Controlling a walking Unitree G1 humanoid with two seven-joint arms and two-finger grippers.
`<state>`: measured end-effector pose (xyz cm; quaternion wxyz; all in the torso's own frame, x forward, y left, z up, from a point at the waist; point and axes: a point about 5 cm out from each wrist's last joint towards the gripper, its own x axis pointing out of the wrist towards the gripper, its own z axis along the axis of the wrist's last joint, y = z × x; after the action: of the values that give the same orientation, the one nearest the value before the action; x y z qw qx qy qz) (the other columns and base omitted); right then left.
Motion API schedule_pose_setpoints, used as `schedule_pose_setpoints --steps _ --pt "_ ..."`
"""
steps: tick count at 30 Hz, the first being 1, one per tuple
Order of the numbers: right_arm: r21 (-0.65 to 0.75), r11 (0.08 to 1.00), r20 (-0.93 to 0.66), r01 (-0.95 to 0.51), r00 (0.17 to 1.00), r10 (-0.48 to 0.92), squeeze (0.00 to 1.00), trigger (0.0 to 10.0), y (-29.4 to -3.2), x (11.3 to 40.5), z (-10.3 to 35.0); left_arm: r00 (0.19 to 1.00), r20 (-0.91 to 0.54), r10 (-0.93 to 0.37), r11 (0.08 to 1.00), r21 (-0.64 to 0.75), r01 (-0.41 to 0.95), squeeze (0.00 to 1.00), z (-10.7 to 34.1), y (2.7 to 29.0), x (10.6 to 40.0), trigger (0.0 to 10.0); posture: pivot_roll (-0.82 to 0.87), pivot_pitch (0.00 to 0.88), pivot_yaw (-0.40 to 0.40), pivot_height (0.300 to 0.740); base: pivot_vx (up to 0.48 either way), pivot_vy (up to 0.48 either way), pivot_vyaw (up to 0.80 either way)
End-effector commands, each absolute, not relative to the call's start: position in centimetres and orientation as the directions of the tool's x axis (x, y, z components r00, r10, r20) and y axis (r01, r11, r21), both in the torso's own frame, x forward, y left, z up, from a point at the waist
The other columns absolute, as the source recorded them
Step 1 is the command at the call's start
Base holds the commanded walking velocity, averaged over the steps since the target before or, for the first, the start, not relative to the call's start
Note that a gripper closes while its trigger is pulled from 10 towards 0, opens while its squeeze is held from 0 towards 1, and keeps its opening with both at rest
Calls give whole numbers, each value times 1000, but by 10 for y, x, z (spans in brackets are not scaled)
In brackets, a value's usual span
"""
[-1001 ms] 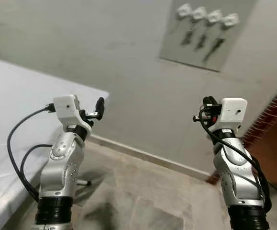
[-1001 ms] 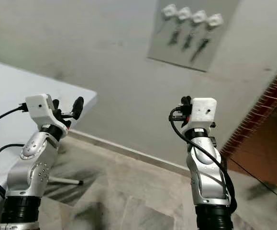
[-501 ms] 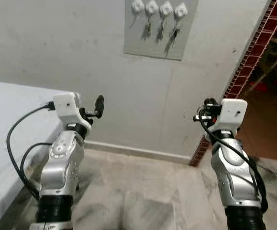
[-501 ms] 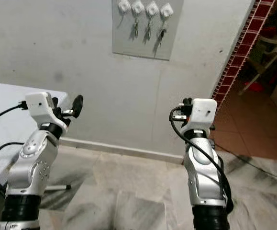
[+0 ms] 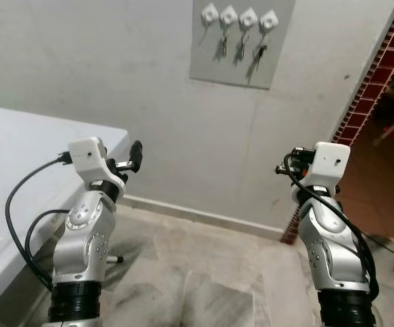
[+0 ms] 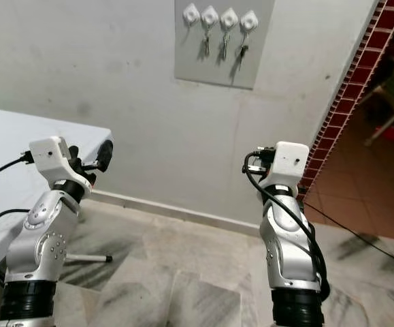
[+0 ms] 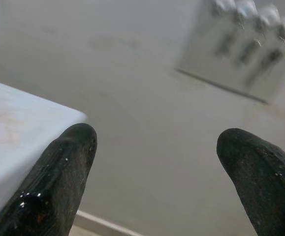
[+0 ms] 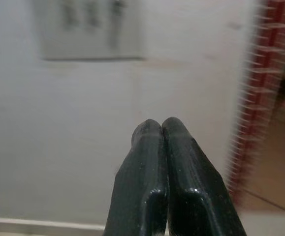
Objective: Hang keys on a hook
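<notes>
A grey panel on the wall ahead carries a row of white hooks. Keys hang from three of them; the leftmost hook looks bare. My left gripper is raised at chest height, open, with nothing between its fingers, and points toward the wall below the panel. It also appears in the left eye view. My right gripper is raised on the other side, shut, fingertips pressed together with no key visible in them. Both grippers are well short of the panel.
A white table stands at my left, its corner close to the left gripper, with a thin leg on the marble floor. A red tiled door edge opens to the right. A cable lies on the floor there.
The camera has swung and levelled, so the panel now sits upright and nearer the top middle. Both arms keep the same raised pose, and the grippers' states are unchanged.
</notes>
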<state>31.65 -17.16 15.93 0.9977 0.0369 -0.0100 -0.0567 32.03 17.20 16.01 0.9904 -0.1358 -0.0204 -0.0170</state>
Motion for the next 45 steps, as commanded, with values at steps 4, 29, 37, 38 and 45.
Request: schedule_pose_setpoints --steps 4,29,37,38,45 --pt "69 988 21 135 990 -137 0 10000 -180 314 163 998 50 -44 959 -279 57 0 163 166 321 10000 -20 0 -45 740 292 60 0" --pt "56 998 43 41 998 -44 0 10000 -175 307 165 995 12 -102 975 -200 102 0 153 159 320 10000 -43 0 -32 740 58 48 0" --pt "60 998 77 -11 997 6 0 10000 -171 306 168 994 37 -99 972 -212 104 0 161 164 326 10000 -45 0 -27 740 0 0 0" --pt "58 998 80 -14 997 9 0 10000 -171 306 169 994 40 -100 971 -214 106 0 162 165 326 10000 -45 0 -27 740 0 0 0" --pt "35 999 99 -33 995 29 0 10000 -171 306 170 994 35 -104 967 -232 110 0 164 172 330 10000 -48 0 -18 740 0 0 0"
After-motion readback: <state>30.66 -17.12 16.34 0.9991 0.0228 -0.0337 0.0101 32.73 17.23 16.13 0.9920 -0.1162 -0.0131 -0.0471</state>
